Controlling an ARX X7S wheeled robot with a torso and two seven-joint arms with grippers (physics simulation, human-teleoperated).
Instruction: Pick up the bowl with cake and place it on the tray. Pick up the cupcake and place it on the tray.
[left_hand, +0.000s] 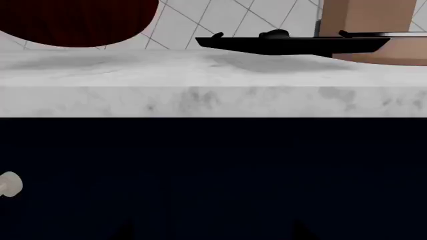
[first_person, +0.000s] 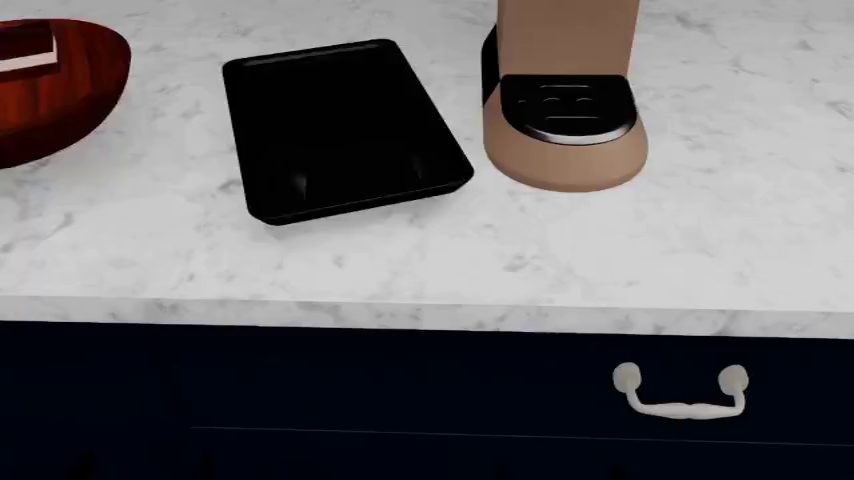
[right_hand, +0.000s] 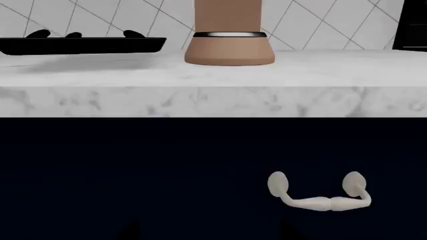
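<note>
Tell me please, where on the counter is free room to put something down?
Free: the marble strip between the tray and the counter's front edge, and the area right of the coffee machine. Crowded: the narrow gaps between bowl, tray and machine.

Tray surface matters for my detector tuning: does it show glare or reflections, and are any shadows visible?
Head view: the tray carries faint glossy streaks and the bowl bright highlights. Left wrist view: a soft grey shadow lies on the counter under the tray. Every view looks sharp.
</note>
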